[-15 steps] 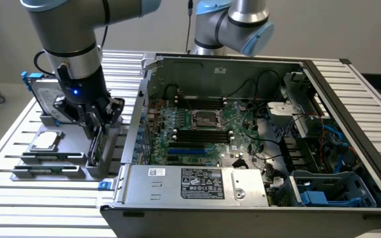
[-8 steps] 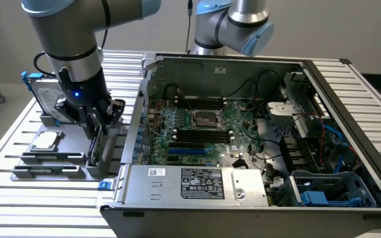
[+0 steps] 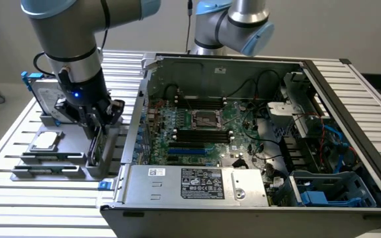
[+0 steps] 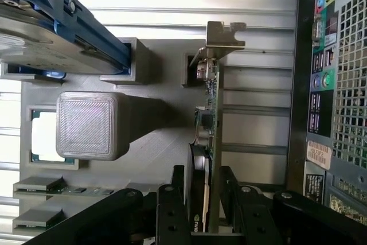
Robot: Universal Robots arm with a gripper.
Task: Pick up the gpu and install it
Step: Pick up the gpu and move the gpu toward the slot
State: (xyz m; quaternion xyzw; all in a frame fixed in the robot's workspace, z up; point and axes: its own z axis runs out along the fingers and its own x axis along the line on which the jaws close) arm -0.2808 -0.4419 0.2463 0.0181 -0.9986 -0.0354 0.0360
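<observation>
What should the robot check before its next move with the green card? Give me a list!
1. End effector lined up on the gpu: ok, one finger on each side.
2. Gpu clamped: not ok, jaws stand open.
3. Gpu upright in the gray holder: ok.
4. Hard drive apart from the gpu: ok.
5. Computer case open: ok.
6. Blue slots free: ok, no card stands in them.
</observation>
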